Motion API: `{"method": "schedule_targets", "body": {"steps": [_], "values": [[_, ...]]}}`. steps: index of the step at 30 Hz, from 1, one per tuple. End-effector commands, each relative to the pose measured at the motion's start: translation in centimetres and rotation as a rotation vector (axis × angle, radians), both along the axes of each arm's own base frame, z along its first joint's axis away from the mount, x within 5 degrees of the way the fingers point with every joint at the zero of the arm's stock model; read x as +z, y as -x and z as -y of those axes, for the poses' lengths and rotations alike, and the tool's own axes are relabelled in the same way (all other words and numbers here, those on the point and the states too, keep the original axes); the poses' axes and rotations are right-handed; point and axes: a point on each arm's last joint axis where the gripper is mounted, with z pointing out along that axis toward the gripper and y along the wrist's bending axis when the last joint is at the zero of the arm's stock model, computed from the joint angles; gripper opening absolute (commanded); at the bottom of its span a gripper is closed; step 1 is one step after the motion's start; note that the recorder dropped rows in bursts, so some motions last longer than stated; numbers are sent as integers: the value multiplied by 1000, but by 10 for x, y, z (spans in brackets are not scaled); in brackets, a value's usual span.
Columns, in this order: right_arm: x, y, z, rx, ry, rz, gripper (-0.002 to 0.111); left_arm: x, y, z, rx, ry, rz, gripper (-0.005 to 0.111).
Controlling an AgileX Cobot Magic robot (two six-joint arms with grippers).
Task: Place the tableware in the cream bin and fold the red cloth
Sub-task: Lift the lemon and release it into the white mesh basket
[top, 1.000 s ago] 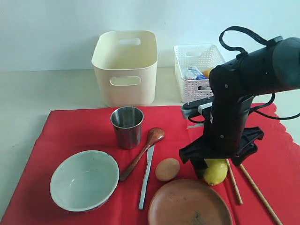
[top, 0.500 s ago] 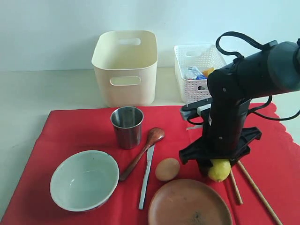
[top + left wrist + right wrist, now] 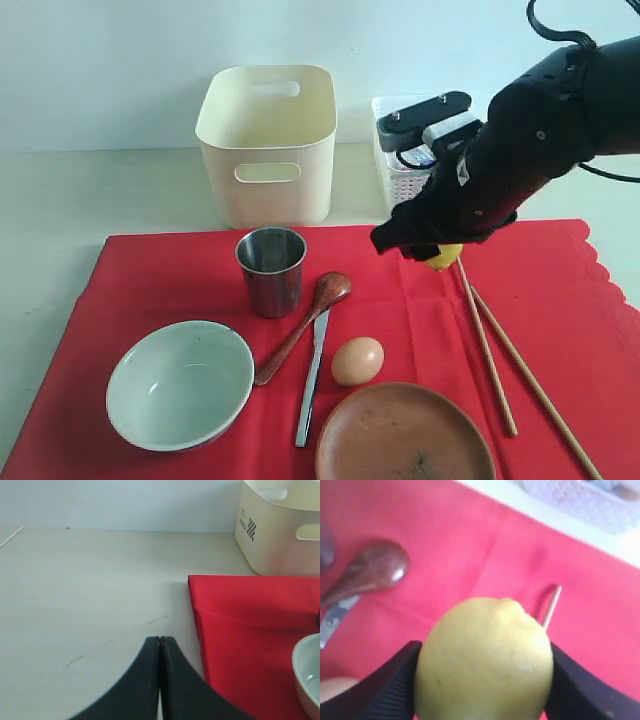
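My right gripper (image 3: 441, 254) is shut on a yellow lemon (image 3: 485, 660) and holds it above the red cloth (image 3: 160, 290), near the chopsticks' far ends (image 3: 487, 340). On the cloth stand the steel cup (image 3: 271, 268) and the pale bowl (image 3: 180, 383). The wooden spoon (image 3: 305, 325), the knife (image 3: 313, 375) and the brown plate (image 3: 405, 435) lie there too. The cream bin (image 3: 265, 140) stands behind the cloth. My left gripper (image 3: 160, 639) is shut and empty over the bare table beside the cloth's corner (image 3: 240, 625).
An egg (image 3: 357, 360) lies on the cloth between the knife and the plate. A white lattice basket (image 3: 400, 180) holding packets stands right of the bin, partly hidden by my right arm. A wall runs behind the table.
My right gripper closed on the lemon beside the plate and has lifted it up and back toward the white basket. The chopsticks now show fully. The left gripper has not moved.
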Motion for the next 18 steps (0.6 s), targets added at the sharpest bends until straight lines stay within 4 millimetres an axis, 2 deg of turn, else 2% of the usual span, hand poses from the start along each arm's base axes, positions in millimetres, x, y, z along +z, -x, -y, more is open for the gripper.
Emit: {"method": "schedule_targets", "body": {"steps": [1, 3, 8, 18], "values": [[15, -11, -10, 18, -137, 172, 1, 1, 0, 0, -2, -4, 17, 0], [22, -20, -8, 18, -208, 265, 1, 1, 0, 0, -2, -4, 17, 0], [28, -44, 14, -71, -331, 397, 1, 1, 0, 0, -2, -4, 17, 0], [12, -89, 40, -125, -404, 540, 1, 1, 0, 0, -2, -4, 17, 0]]}}
